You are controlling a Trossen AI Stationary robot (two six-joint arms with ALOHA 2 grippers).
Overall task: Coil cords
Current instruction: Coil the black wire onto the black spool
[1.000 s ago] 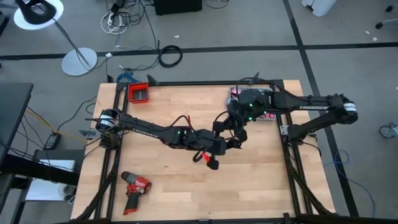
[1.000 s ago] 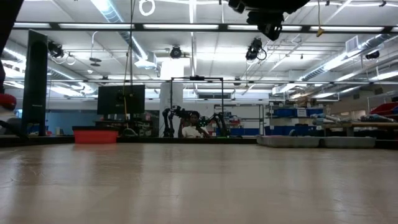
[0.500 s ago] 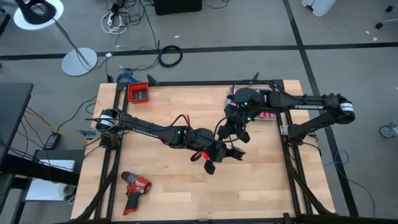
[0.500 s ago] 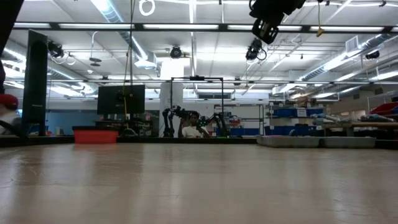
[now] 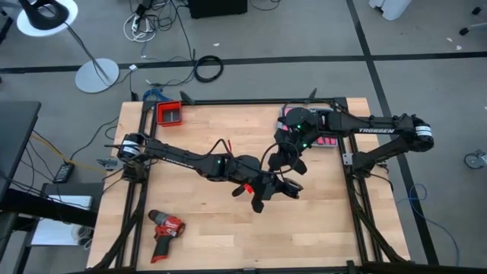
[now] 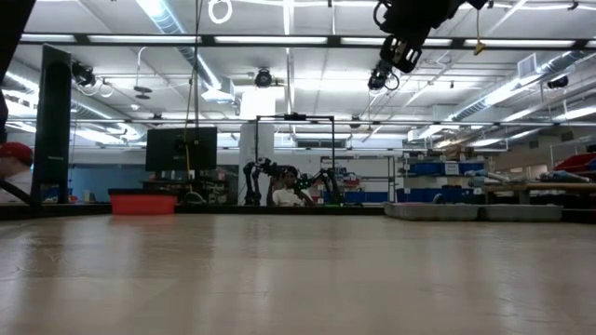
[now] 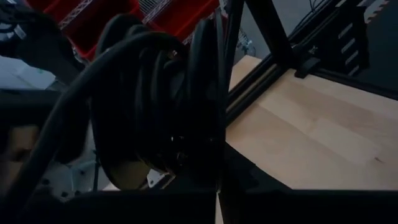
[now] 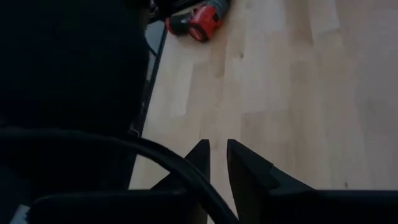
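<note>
While both grippers meet mid-table, red drill (image 5: 165, 230) lies well apart.

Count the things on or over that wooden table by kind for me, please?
Robot arms: 2
Red drill: 1
Red bin: 1
Pink box: 1
Black cord bundle, held up between the arms: 1
Total: 6

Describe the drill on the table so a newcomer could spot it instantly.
Start from the wooden table in the high view and go to the bottom-left corner. The drill lies there alone, red and black, well away from both grippers.
</note>
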